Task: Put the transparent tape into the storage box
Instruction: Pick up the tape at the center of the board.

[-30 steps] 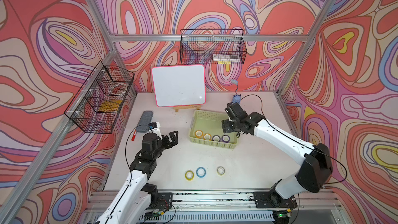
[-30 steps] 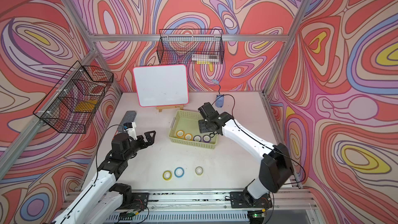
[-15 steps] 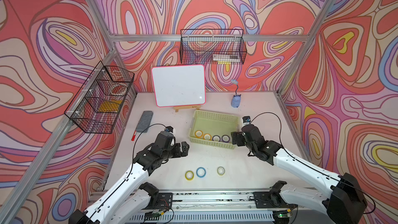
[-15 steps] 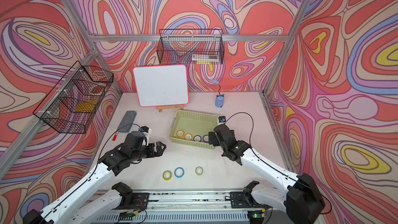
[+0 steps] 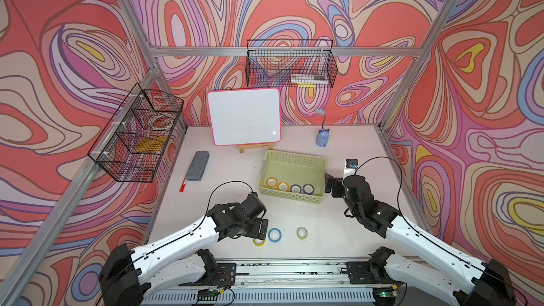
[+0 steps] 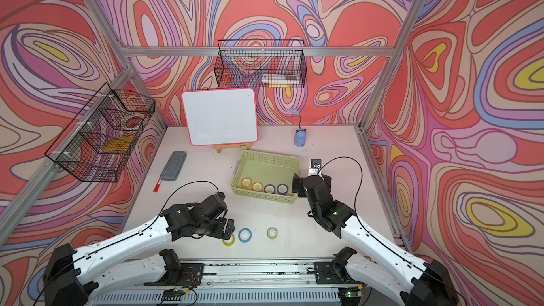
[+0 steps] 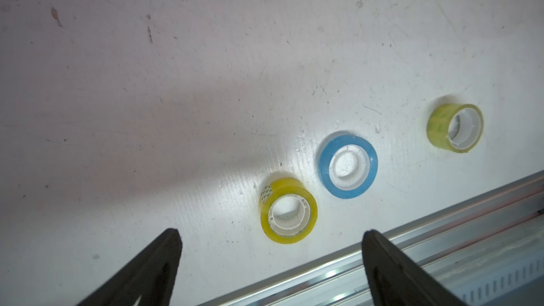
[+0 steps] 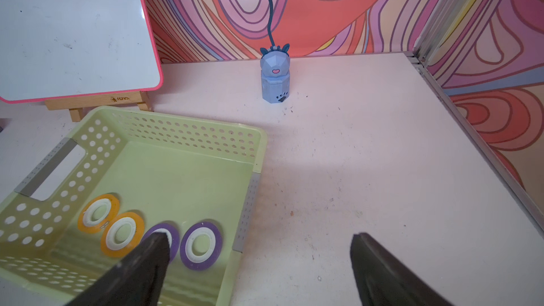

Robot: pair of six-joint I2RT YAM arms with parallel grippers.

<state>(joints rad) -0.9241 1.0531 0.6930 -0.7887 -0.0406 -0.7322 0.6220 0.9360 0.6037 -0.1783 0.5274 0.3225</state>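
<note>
Three tape rolls lie near the table's front edge: a yellow roll (image 5: 258, 241) (image 7: 288, 210), a blue roll (image 5: 274, 234) (image 7: 347, 164) and a clear yellowish roll (image 5: 302, 232) (image 7: 454, 128). My left gripper (image 5: 261, 229) (image 7: 272, 232) hangs open just above the yellow roll, touching nothing. The pale green storage box (image 5: 294, 158) (image 8: 188, 130) holds two orange rolls (image 8: 110, 225) and two purple rolls (image 8: 200, 245) along its near wall. My right gripper (image 5: 332, 185) (image 8: 259, 235) is open and empty at the box's right end, one finger over the box, the other over the table.
A whiteboard on a wooden easel (image 5: 245, 116) and a small blue lamp (image 5: 322, 138) stand behind the box. A grey eraser (image 5: 198, 164) and a red marker (image 5: 183, 185) lie at the left. Black wire baskets (image 5: 138, 139) hang on the walls. An aluminium rail (image 7: 441, 231) edges the front.
The right gripper opened and drew back from over the box to its right end. The left arm swung from the left side down to the yellow roll at the front.
</note>
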